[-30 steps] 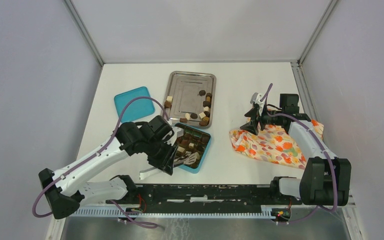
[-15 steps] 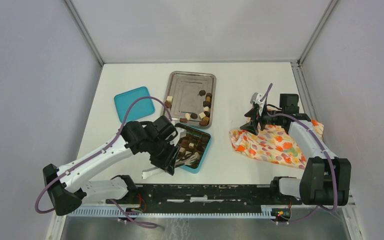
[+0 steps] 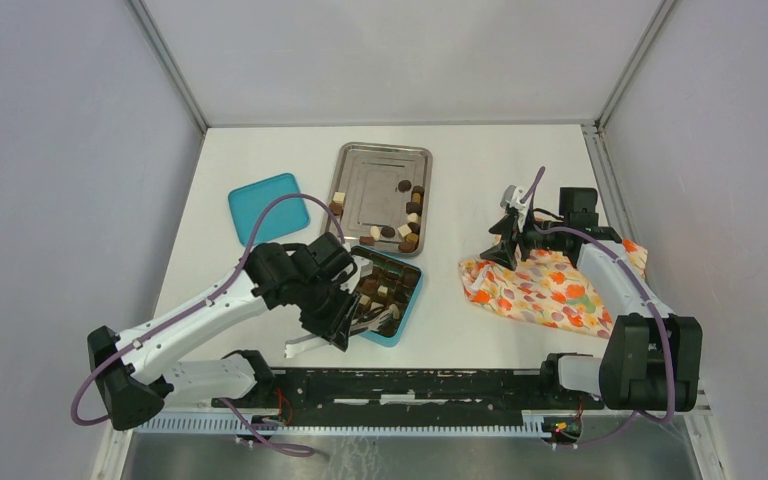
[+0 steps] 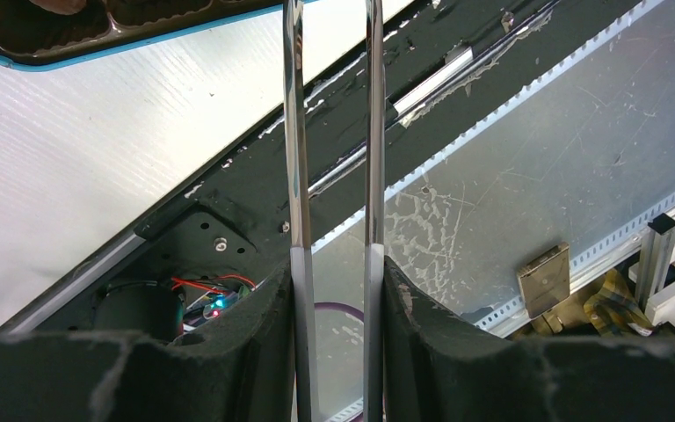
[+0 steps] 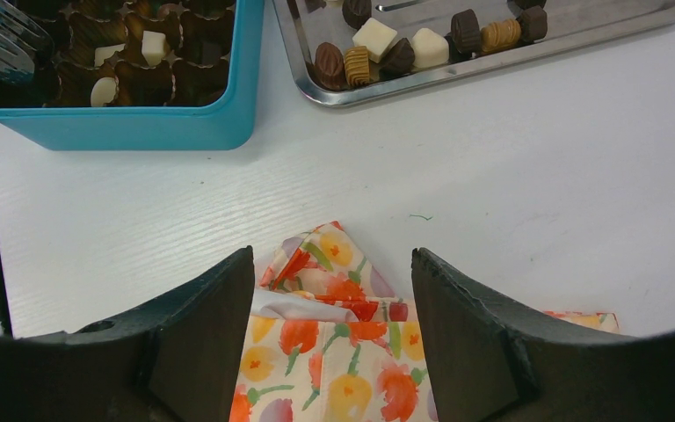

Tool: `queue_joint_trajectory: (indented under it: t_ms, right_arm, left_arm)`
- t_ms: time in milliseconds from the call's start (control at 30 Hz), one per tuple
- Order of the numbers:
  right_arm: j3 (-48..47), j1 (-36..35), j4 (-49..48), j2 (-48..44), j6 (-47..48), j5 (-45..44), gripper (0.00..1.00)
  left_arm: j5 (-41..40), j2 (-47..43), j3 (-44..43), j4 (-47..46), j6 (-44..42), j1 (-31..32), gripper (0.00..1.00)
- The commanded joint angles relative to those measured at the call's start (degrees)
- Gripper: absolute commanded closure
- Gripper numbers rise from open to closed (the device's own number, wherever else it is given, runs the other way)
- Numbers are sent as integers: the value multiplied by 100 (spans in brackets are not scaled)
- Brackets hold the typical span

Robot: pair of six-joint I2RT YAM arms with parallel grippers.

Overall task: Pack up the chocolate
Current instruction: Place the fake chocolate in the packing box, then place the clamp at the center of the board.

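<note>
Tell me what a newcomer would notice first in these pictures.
The teal box of chocolates sits front and centre, with the left tool holding metal tongs over it. Behind it lies a steel tray with more chocolates scattered, and at the right a bright orange floral cloth lies under the open right tool.

Seen from above, the left arm's black tool (image 3: 340,322) covers the near-left corner of the teal square compartmented box (image 3: 392,336), and the small brown and cream chocolate pieces (image 3: 407,228) are too tiny to tell their shapes. At the left wrist, the slim steel tongs (image 4: 295,132) run off the top edge, tips unseen. At the right wrist, the rectangular steel tray (image 5: 598,19) is cut by the top edge, and black fingers (image 5: 202,343) hide parts of the orange floral cloth (image 5: 334,352).
</note>
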State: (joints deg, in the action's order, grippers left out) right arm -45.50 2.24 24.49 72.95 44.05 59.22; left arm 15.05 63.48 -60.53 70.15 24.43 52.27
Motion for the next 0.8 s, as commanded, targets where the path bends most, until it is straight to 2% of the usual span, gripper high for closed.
queue_joint_trajectory:
  t_ms: [0, 433, 767]
  right_arm:
    - [-136, -31, -46, 5, 95, -17, 28]
    - [-135, -26, -45, -16, 95, -16, 28]
    - [-135, -31, -40, -16, 95, -10, 28]
  left_arm:
    - [24, -14, -12, -144, 89, 38, 60]
    - [39, -88, 1, -205, 105, 38, 57]
    - [-13, -248, -651, -655, 370, 36, 66]
